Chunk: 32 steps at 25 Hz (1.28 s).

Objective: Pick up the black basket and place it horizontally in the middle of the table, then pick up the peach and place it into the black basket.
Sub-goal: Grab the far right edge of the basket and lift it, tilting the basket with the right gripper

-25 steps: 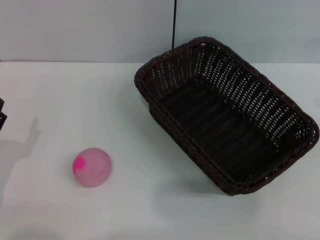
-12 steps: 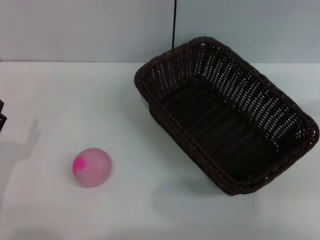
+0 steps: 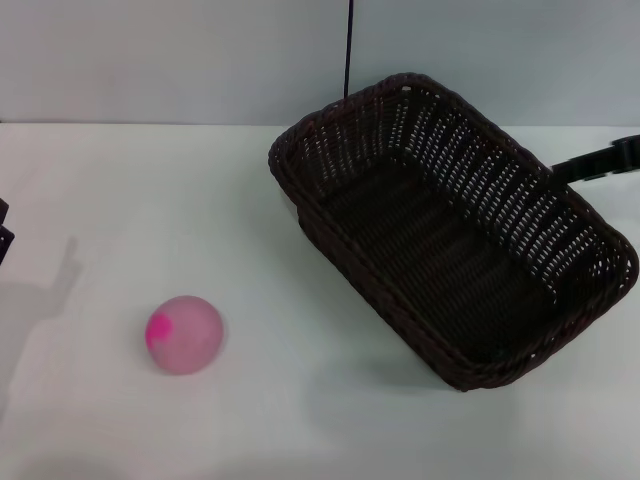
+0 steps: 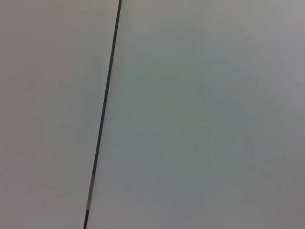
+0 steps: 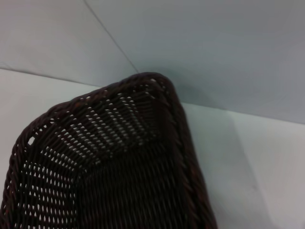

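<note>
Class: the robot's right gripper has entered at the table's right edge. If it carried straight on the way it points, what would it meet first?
Probably the far long rim of the dark woven wicker basket; the right gripper points leftward at it, though its height is unclear.

A plain pale wall [image 3: 180, 60] stands behind the work area — grey-white, unmarked. A thin dark vertical line [image 3: 348, 50] runs down it; in the left wrist view the same line [image 4: 106, 100] crosses the wall — with a short lighter segment [image 4: 89, 198] near one end.

Right hand [image 3: 600, 160] reaching in from right edge, left arm [image 3: 4, 235] at left edge
</note>
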{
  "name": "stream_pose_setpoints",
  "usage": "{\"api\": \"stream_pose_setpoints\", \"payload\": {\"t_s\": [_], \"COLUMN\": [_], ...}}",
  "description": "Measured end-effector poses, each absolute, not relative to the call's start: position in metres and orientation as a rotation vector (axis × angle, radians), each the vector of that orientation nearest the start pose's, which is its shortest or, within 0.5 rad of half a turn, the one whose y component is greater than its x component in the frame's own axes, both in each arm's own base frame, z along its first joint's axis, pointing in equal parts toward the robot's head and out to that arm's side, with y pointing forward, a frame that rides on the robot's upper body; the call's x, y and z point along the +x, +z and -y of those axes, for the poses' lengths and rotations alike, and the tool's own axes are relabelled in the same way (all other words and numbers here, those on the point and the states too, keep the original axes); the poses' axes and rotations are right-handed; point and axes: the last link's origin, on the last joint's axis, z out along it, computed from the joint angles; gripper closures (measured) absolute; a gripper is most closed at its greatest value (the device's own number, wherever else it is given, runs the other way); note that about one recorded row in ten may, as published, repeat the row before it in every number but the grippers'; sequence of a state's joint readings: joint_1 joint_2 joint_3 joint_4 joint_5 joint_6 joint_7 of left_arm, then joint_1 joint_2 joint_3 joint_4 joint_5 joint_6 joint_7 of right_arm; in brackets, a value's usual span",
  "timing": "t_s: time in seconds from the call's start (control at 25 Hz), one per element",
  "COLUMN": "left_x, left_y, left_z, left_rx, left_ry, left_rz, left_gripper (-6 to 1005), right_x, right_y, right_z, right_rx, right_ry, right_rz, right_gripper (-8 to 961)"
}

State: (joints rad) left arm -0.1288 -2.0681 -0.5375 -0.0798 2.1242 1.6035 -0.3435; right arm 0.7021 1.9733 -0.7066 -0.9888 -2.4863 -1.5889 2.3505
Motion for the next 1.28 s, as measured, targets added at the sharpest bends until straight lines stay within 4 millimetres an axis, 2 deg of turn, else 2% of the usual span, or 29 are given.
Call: {"api": "stream_pose_setpoints", "payload": {"t_s": [0.32,0.44,0.76,1.0,1.2,1.28], "left_x": [-0.368,-0.368,-0.37,-0.369,-0.369,-0.369], "left_y": [0.009,0.01,0.011,0.012,0.011,0.011], "left_z": [-0.203,-0.203,-0.2,-0.201,-0.202,-0.201], "left_rx": [-1.521,-1.518,-1.511,-1.511,-1.51,-1.51], "left_ry": [-0.875,-0.875,-0.869,-0.872,-0.875,-0.874], "left_rz": [0.554,0.553,0.555,0.552,0.551,0.552], "left_gripper": [254,256,263,268,273,274], "right_x": [0.246,0.248,0.249,0.245,0.247,0.246], "right_y": [0.044,0.035,0.029,0.02,0.014,0.014], "right_z": [-0.4,-0.402,-0.406,-0.406,-0.406,-0.406], "right_rx": [-2.428,-2.432,-2.412,-2.429,-2.435,-2.449], "right_ry": [0.115,0.112,0.118,0.215,0.198,0.177], "right_rz": [-1.37,-1.37,-1.345,-1.338,-1.33,-1.305], "right_gripper": [441,449,469,484,496,570]}}
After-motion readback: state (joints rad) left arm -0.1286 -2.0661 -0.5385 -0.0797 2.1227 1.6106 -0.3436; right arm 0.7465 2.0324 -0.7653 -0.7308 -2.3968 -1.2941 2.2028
